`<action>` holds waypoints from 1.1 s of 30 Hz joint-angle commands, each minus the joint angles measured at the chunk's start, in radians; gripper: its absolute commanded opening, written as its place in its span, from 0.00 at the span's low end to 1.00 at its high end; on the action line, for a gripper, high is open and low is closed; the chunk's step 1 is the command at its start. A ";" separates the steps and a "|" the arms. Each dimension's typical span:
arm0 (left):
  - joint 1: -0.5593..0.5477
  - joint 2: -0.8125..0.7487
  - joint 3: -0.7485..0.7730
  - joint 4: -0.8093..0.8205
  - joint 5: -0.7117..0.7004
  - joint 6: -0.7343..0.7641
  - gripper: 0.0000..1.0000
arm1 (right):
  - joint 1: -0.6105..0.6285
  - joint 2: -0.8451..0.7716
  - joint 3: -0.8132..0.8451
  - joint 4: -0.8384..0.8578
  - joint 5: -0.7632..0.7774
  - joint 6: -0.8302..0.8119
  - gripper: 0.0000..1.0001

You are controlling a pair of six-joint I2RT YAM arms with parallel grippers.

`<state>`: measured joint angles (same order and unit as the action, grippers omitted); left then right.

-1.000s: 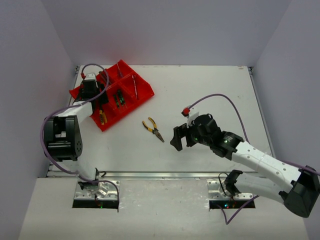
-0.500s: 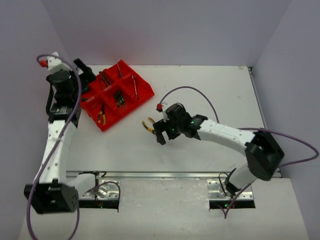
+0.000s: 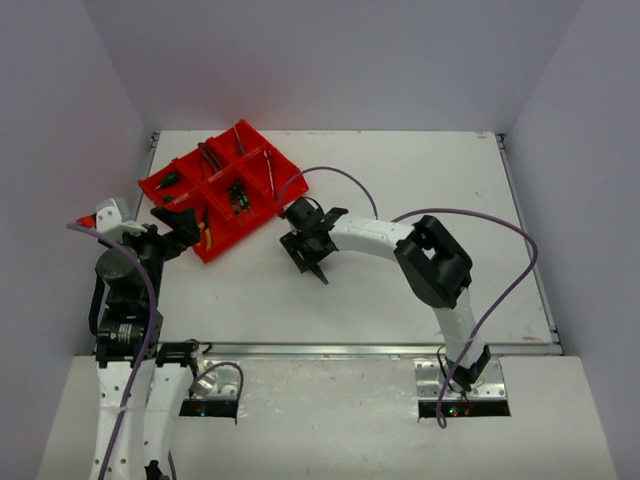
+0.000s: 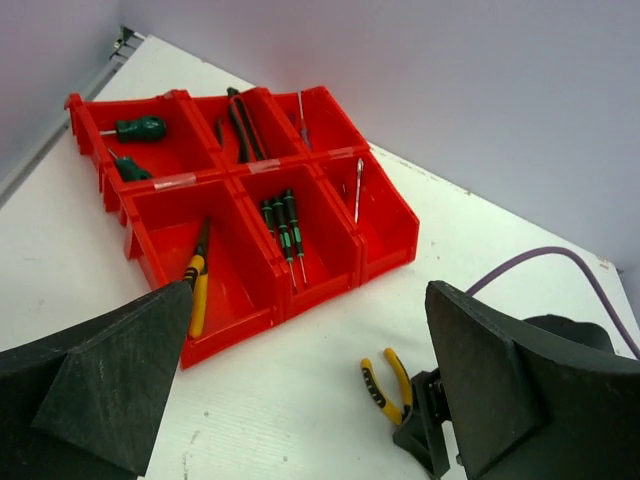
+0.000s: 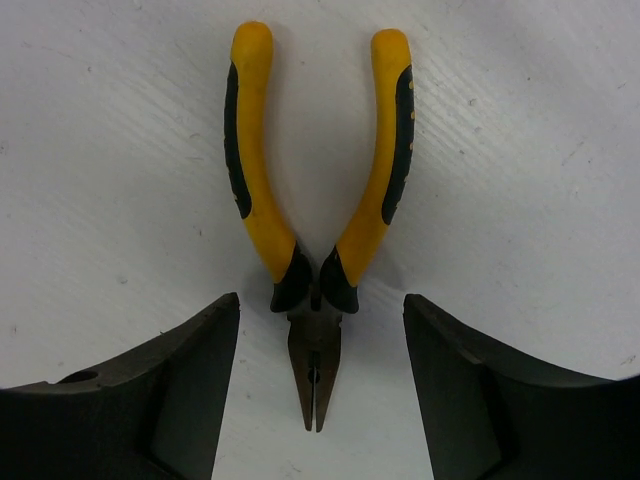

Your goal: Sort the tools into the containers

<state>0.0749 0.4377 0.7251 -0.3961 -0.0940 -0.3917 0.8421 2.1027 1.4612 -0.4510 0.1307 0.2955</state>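
Observation:
Yellow-handled pliers [image 5: 318,270] lie flat on the white table, jaws closed and handles spread. My right gripper [image 5: 320,395] is open, lowered to the table around them, with a finger on each side of the nose and not touching. In the top view this gripper [image 3: 308,250] covers most of the pliers [image 3: 320,272]. The red divided tray [image 3: 285,190] sits at the far left. In the left wrist view it [image 4: 395,240] holds green-black screwdrivers [image 4: 282,225], another pair of yellow pliers [image 4: 198,282] and silver tools [image 4: 358,188]. My left gripper [image 3: 182,226] is open and empty, near the tray's front corner.
The right arm's purple cable [image 3: 470,215] loops over the table's middle right. The table's near edge has a metal rail [image 3: 330,349]. Grey walls close in the back and sides.
The right gripper has moved left and now is down at the table around the pliers. The left arm has pulled back from the tray's far side to its near left corner.

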 commanded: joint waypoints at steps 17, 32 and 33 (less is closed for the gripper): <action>-0.062 -0.013 -0.004 0.017 0.071 -0.001 1.00 | -0.074 0.169 0.306 -0.127 0.035 0.046 0.50; -0.064 0.061 -0.006 0.023 0.172 -0.017 1.00 | -0.062 0.175 0.257 -0.102 0.053 0.061 0.00; -0.064 0.085 -0.007 0.025 0.215 -0.027 1.00 | -0.063 0.145 0.230 -0.084 0.051 0.069 0.00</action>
<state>0.0189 0.4475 0.7197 -0.4039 -0.0073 -0.3959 0.7700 2.3174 1.7818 -0.5605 0.1621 0.3271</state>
